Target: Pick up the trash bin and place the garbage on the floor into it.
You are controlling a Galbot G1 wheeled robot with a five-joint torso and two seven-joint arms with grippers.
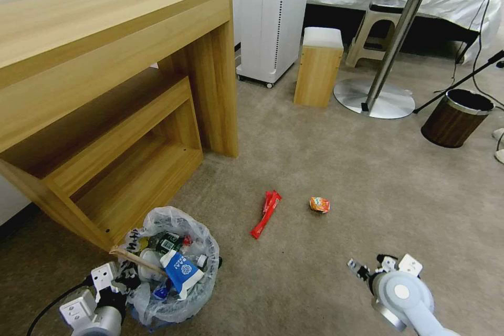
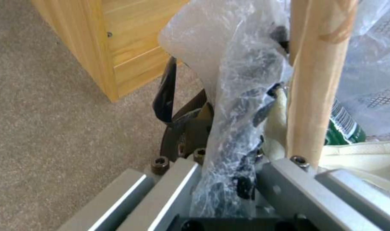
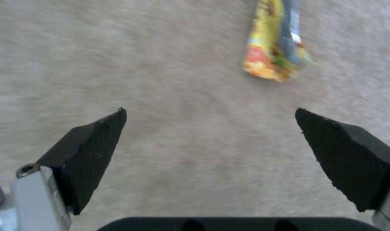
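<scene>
**poster1:** Carpet is looking pretty open through the middle of the room. Trash bin is sitting low on the robot's left, tucked right by the front corner of the wooden desk, so that side is feeling cramped. It's packed already: blue-white carton, green-labelled bottle, wooden stick poking out over the rim toward the left arm.

**poster2:** And the left gripper?

**poster1:** It's clamping the bin's edge. In the left wrist view the fingers are pinching together on the crinkled plastic liner at the rim, with the stick standing just beside them and the desk's corner close behind.

**poster2:** What's lying loose on the floor?

**poster1:** Two bits. Red wrapper is stretching out long and thin near the centre, and the orange wrapper is sitting a little to its right, apart from it. Nothing is crowding either one, bare carpet all round.

**poster2:** Right side?

**poster1:** Right gripper is hanging low over the carpet, nearer the robot than the orange wrapper. From the right wrist camera its black pads are spreading wide with nothing between them, and the orange wrapper is lying out beyond the tips. Brown wood-grain bin and the round table's base are sitting well off toward the far right, out of the way.
</scene>
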